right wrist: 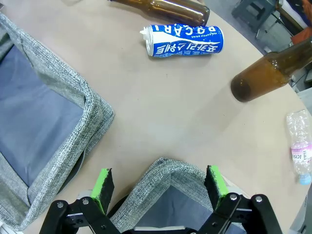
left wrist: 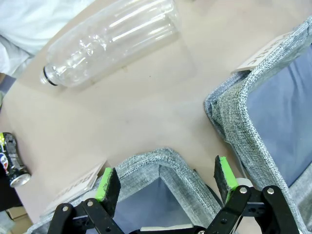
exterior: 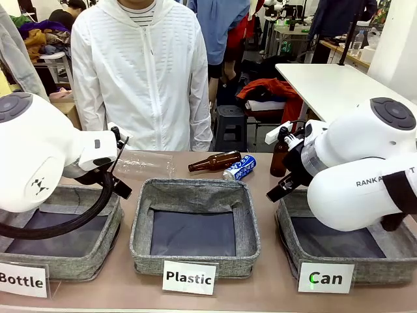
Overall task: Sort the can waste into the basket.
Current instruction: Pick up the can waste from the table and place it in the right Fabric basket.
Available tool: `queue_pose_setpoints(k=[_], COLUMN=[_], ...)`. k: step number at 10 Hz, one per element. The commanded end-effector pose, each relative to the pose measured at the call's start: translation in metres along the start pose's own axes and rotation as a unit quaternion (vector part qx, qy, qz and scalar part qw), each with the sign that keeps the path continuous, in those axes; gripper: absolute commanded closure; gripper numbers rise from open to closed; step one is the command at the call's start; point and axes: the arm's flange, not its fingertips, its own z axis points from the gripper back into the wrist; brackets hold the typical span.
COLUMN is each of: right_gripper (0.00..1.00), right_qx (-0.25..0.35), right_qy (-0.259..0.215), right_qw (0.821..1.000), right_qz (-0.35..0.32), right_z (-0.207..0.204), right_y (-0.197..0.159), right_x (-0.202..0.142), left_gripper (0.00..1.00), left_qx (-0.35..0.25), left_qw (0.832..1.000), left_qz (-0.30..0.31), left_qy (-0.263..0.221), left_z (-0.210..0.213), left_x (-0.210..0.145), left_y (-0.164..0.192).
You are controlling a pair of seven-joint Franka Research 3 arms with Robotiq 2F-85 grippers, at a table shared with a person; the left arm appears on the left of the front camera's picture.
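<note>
Rightmost along the near edge of the worktop sits the Can basket; the blue can lies by the far edge; left fingers and right fingers spread wide, empty.

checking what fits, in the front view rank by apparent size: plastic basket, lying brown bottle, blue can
1. plastic basket, largest, also nearest the camera.
2. lying brown bottle.
3. blue can, beside it, shorter.
</note>
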Motion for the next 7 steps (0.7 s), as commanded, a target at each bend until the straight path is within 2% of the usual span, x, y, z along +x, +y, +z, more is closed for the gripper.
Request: queue_pose_setpoints(k=[1, 2, 3, 4, 5, 6, 7], right_gripper=[0.00, 0.00, 0.00, 0.00, 0.00, 0.00, 0.00], right_qx=[0.000, 0.000, 0.035, 0.068, 0.109, 0.113, 0.158], right_qy=[0.000, 0.000, -0.025, -0.025, -0.019, -0.013, -0.015], right_qw=[1.000, 1.000, 0.999, 0.997, 0.992, 0.984, 0.975], right_qz=[0.000, 0.000, 0.001, -0.004, -0.057, -0.137, -0.155], right_z=[0.000, 0.000, 0.021, 0.058, 0.093, 0.127, 0.156], right_y=[0.000, 0.000, 0.003, 0.005, 0.004, -0.002, -0.009], right_x=[0.000, 0.000, 0.005, 0.009, 0.015, 0.018, 0.007], left_gripper=[0.00, 0.00, 0.00, 0.00, 0.00, 0.00, 0.00], left_qx=[0.000, 0.000, -0.018, -0.059, -0.122, -0.163, -0.216], left_qw=[1.000, 1.000, 0.999, 0.998, 0.990, 0.983, 0.973], left_qz=[0.000, 0.000, -0.019, -0.008, 0.054, 0.069, 0.064], left_qy=[0.000, 0.000, -0.019, -0.026, -0.033, -0.048, -0.057], left_z=[0.000, 0.000, 0.026, 0.073, 0.116, 0.156, 0.190], left_x=[0.000, 0.000, 0.001, 0.011, 0.019, 0.028, 0.016], left_y=[0.000, 0.000, 0.004, 0.001, -0.001, -0.007, -0.002])
